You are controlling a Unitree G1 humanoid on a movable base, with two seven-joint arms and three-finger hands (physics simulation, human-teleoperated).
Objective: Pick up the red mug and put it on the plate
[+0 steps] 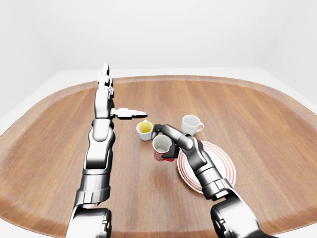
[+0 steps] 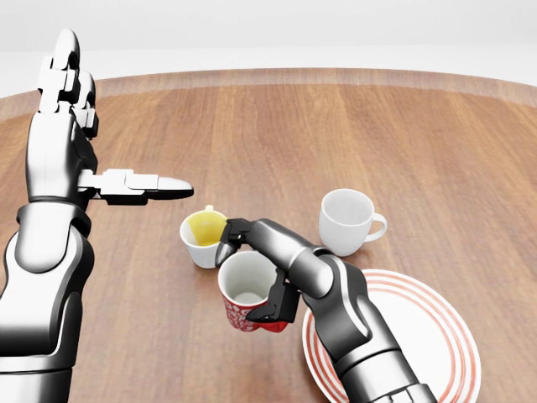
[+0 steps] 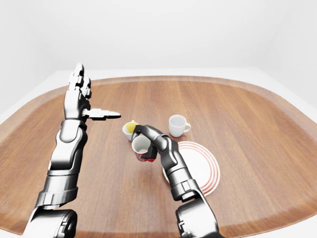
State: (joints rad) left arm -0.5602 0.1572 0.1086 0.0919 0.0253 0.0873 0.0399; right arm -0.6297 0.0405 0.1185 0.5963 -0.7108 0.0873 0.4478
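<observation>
The red mug (image 2: 245,294) is gripped by the closed fingers of the right hand (image 2: 277,273), just left of the plate (image 2: 424,336) in the head view. The carry is judged underway; a rightward move and lowering are called for. The left hand (image 2: 92,172) is held open.

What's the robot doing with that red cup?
The robot's right hand is closed around the red mug, holding it beside the striped plate, not on it yet. A cup with a yellow inside sits just above the mug in the head view, and a plain white cup sits above the plate. The left hand is raised with open fingers, holding nothing. Everything is on a wooden table.
</observation>
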